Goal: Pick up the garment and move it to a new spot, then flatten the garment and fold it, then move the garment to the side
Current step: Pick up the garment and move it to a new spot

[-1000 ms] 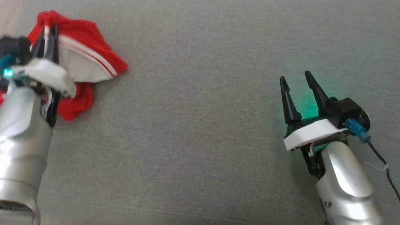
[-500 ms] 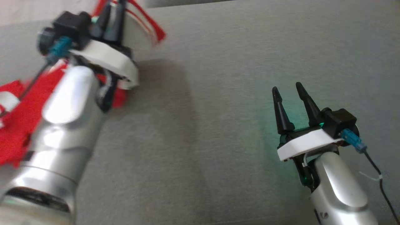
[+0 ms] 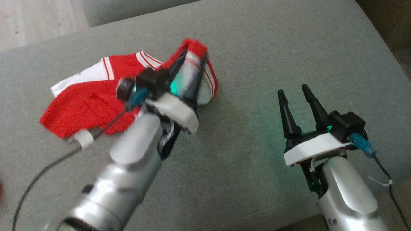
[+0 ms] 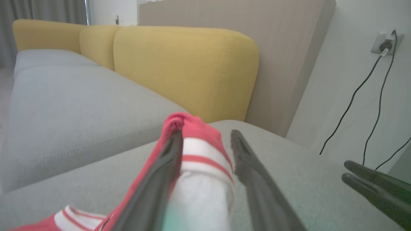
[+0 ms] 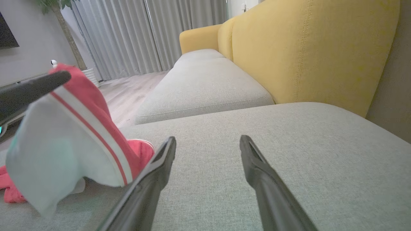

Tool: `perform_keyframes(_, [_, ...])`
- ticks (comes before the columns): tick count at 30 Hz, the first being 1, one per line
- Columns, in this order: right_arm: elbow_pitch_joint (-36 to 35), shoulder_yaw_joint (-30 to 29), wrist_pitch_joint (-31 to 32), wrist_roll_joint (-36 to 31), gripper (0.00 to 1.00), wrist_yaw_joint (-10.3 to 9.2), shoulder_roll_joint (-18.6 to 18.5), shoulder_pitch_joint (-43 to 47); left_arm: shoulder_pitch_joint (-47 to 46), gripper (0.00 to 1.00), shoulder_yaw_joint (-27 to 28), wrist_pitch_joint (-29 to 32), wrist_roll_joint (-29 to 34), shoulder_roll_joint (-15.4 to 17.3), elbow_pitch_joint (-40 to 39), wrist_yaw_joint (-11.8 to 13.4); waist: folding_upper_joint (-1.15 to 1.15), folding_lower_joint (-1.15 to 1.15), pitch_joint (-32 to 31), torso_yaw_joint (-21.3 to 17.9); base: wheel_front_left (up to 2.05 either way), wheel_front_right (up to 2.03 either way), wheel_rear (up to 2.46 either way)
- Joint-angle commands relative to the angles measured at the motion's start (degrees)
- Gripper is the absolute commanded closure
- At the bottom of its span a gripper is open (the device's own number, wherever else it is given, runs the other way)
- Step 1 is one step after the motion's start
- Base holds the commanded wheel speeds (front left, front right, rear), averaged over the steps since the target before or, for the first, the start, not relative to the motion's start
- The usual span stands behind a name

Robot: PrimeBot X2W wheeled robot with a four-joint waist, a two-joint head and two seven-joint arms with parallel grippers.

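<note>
Head view had the garment (image 3: 93, 96) sprawled on the grey seat (image 3: 257, 48), left of centre. Its red-and-white right end was propped up on the left gripper (image 3: 193, 61). And the jaws there stood parted! Left wrist view confirmed it. The two fingers were spread, with a white band of cloth bunched between them and lying against the left-hand one. That hold looked slack, not clenched. By my reading this was the close of step one, the drop at the new spot. The right gripper (image 3: 292, 89) hovered well off to the right, jaws wide, nothing in them, low over bare seat. Next up, as I judged it, the left gripper needed to back clear without dragging that draped end along. Then both had to find edges and pull the crumpled heap flat before any fold. The rumpled left part would likely want the most spreading.
</note>
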Motion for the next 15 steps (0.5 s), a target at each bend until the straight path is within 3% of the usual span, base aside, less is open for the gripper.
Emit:
perform_keyframes(1, [-2.2, 1.3, -0.4, 0.3, 0.00, 0.01, 0.5, 0.1, 0.4, 0.00, 1.4, -0.5, -0.6, 1.1, -2.0, 1.1, 0.00, 0.00, -0.3, 0.6, 0.00, 0.00, 0.00])
perform_keyframes(6, [-2.5, 1.0, -0.4, 0.3, 0.00, 0.01, 0.5, 0.9, 7.5, 0.00, 5.2, -0.5, 2.2, 1.5, -3.9, 4.5, 0.00, 0.00, -1.9, 3.3, 0.00, 0.00, 0.00])
perform_keyframes(15, [-2.5, 0.1, -0.4, -0.2, 0.00, 0.01, 0.5, 3.6, 23.8, 0.00, 19.5, -0.5, 8.2, 5.5, -12.0, 8.8, 0.00, 0.00, -6.5, 8.4, 0.00, 0.00, 0.00])
